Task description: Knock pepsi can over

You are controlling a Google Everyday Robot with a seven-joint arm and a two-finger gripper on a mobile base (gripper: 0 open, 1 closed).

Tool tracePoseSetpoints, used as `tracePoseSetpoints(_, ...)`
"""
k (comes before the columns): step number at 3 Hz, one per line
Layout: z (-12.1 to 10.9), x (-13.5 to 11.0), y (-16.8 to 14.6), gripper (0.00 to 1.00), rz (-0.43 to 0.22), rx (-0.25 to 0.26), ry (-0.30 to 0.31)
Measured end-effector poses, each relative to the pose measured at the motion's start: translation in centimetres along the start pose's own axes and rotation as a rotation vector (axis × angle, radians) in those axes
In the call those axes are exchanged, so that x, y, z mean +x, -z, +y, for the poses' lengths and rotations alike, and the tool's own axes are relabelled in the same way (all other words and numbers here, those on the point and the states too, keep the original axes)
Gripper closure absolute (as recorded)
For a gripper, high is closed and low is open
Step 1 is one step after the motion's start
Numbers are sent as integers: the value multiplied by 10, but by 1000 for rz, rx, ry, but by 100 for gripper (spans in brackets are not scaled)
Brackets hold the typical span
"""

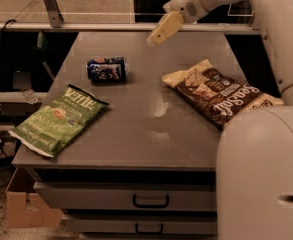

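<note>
The pepsi can (106, 69) is a small blue can lying on its side on the grey table (151, 134), at the back left. My gripper (158, 33) hangs in the air above the back middle of the table, to the right of the can and well apart from it. It holds nothing.
A green chip bag (60, 118) lies at the table's front left edge. A brown chip bag (217, 93) lies at the right. My arm's large white body (261, 174) fills the front right. Drawers (151, 200) sit under the table. A cardboard box (26, 209) stands on the floor at left.
</note>
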State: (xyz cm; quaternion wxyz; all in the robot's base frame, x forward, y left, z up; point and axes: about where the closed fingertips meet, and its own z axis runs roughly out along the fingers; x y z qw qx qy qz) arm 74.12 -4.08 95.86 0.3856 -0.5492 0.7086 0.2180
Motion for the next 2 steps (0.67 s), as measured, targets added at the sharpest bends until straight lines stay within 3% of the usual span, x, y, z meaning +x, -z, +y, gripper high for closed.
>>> tracePoseSetpoints(1, -24, 8, 66, 0, -46, 152, -41)
tracePoseSetpoints(2, -28, 12, 75, 0, -52, 175, -48)
